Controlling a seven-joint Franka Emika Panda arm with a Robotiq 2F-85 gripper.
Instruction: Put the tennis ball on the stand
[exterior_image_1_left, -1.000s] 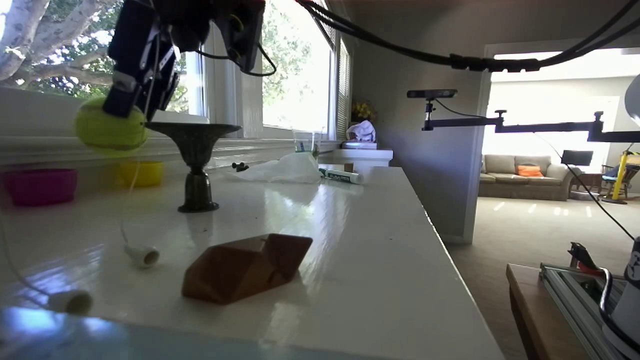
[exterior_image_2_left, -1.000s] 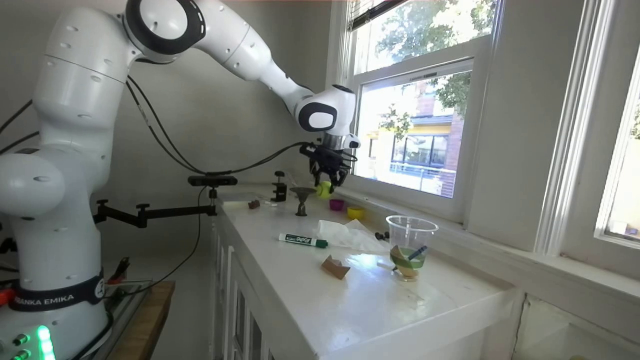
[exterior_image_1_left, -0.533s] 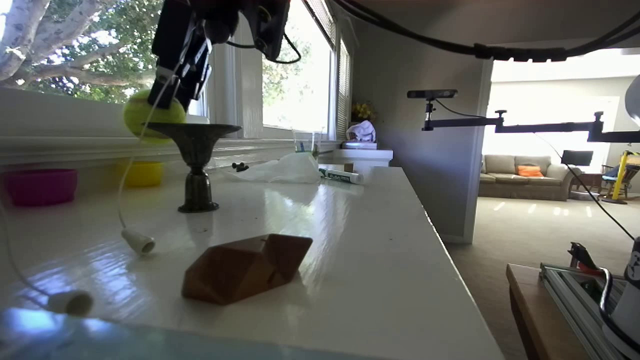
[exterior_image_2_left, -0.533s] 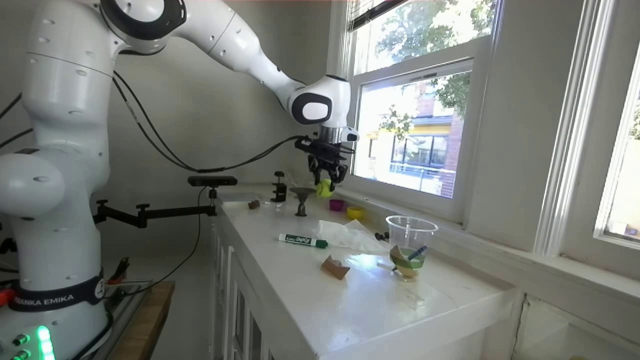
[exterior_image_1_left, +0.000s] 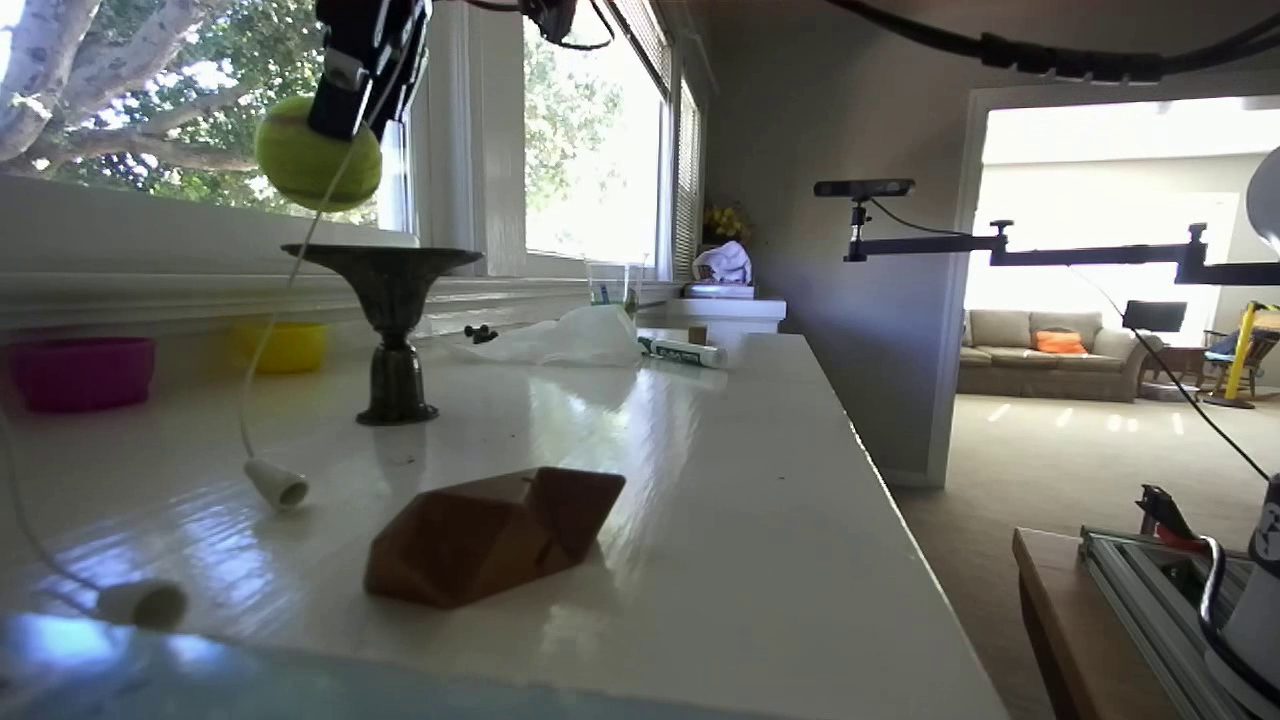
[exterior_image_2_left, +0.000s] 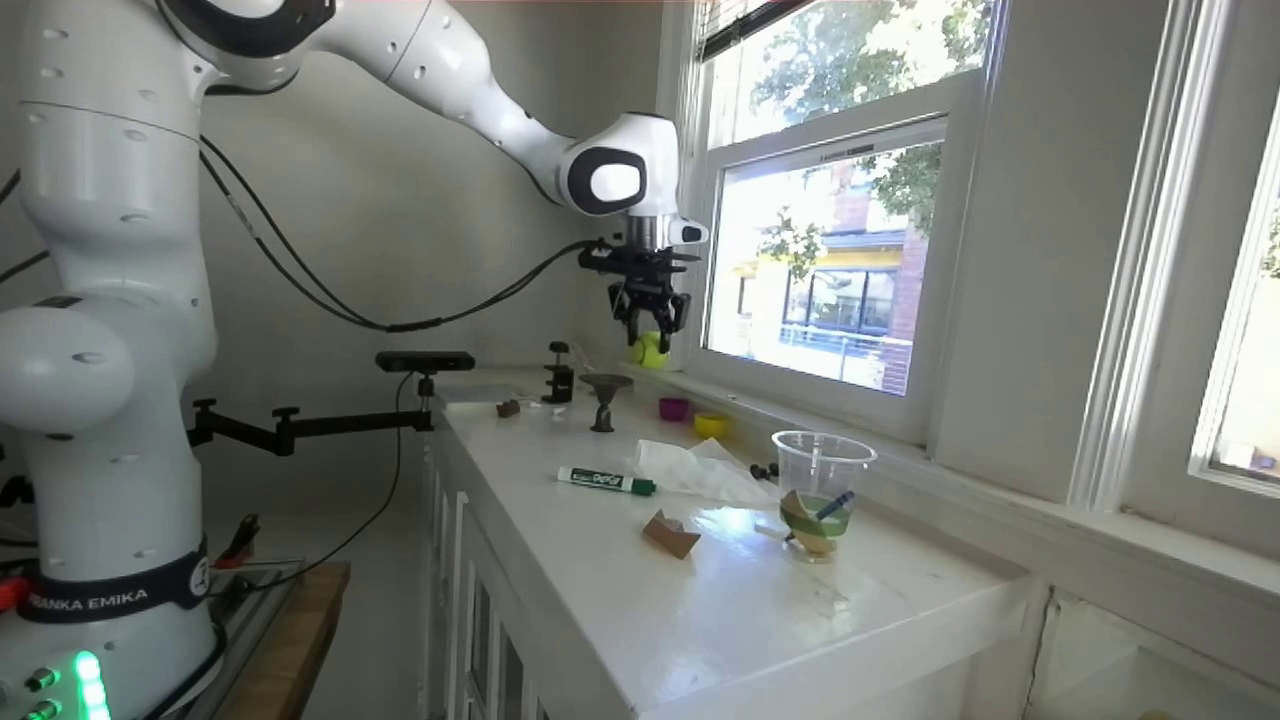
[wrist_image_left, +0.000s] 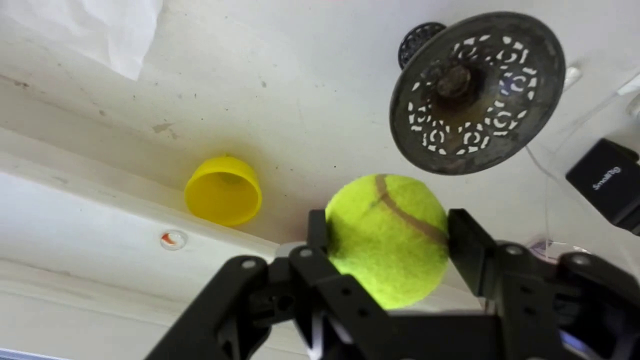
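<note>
Higher than half a second ago, the tennis ball (exterior_image_1_left: 305, 175) now shows above the rim of the stand (exterior_image_1_left: 392, 310) in an exterior view, where earlier the two overlapped. It sits at the upper left of that frame, a gap between it and the stand's top, and looks a duller olive there, shaded underneath. The black gripper (wrist_image_left: 387, 232) pinches it from both sides, its jaws against the felt. In the wrist view the ball sits in the lower middle of the frame: bright yellow-green, fuzzy and round, with a brownish seam curving from its top to its right edge and a small dark smudge beside it. The stand, upright on the white counter (exterior_image_1_left: 700, 520), shows at the upper right there, its dark, pierced bowl apart from the ball.
</note>
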